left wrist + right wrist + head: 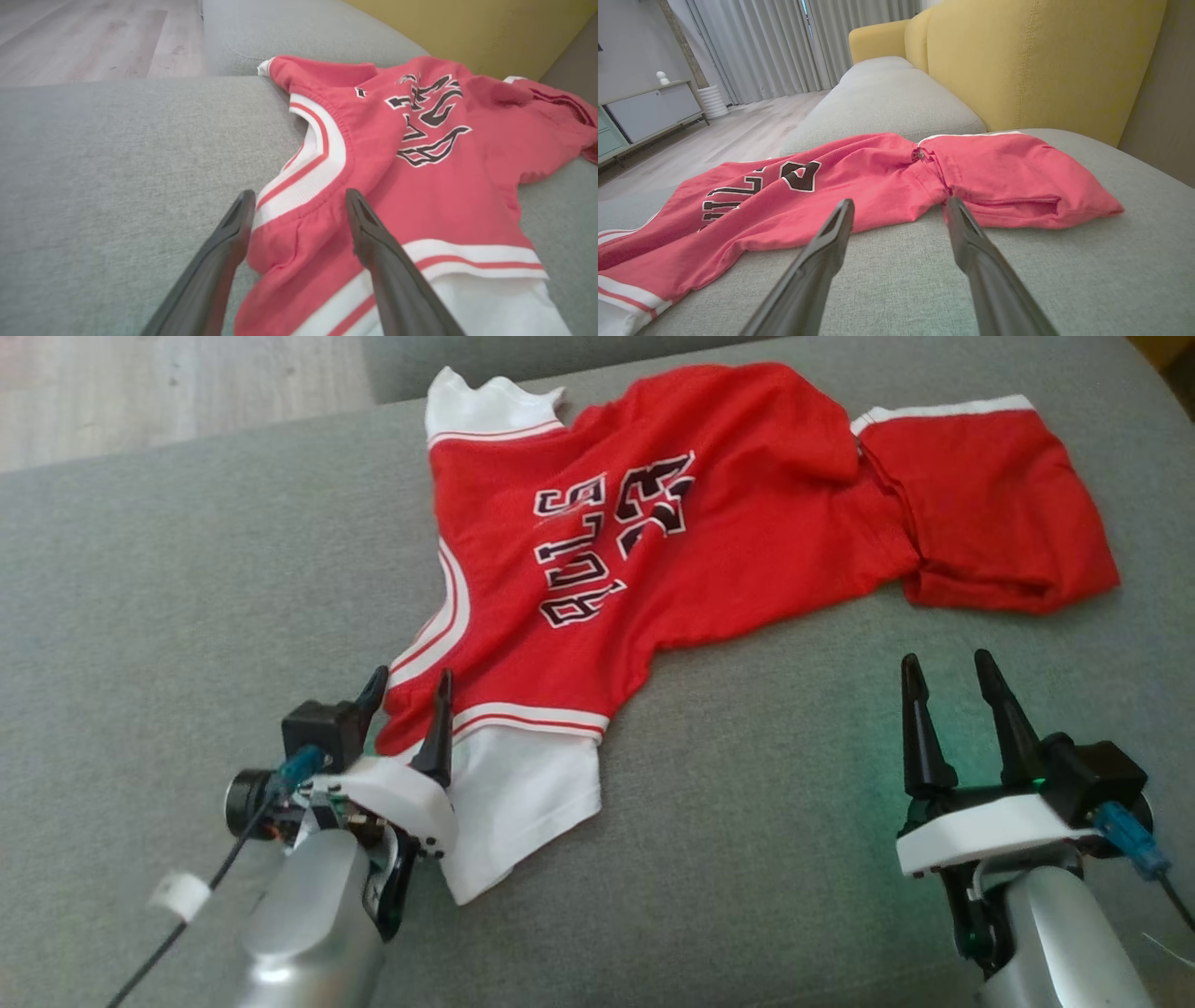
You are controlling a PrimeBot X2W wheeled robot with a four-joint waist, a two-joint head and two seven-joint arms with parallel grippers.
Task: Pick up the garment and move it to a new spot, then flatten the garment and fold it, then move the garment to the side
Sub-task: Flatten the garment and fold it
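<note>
Garment, a red jersey with white trim and black lettering, lies rumpled across the grey sofa seat, running from near left to far right, with its right end bunched over on itself. It is not flat, not folded and not set aside. Whether this is already the new spot cannot be told, so I judge nearly all the task is left. Left gripper is wide, fingers straddling the near-left corner by the striped armhole, nothing pinched yet. Right gripper is also wide and holds nothing, over bare cushion just short of the garment's near edge. Left wrist view shows more plainly than the head view that a red fold humps up between the two fingers, ready for a pinch. Right wrist view shows the strip of bare seat between fingertips and cloth, plus yellow backrest, curtains and cabinet far off. Head view gives both grippers and the whole layout at once.
</note>
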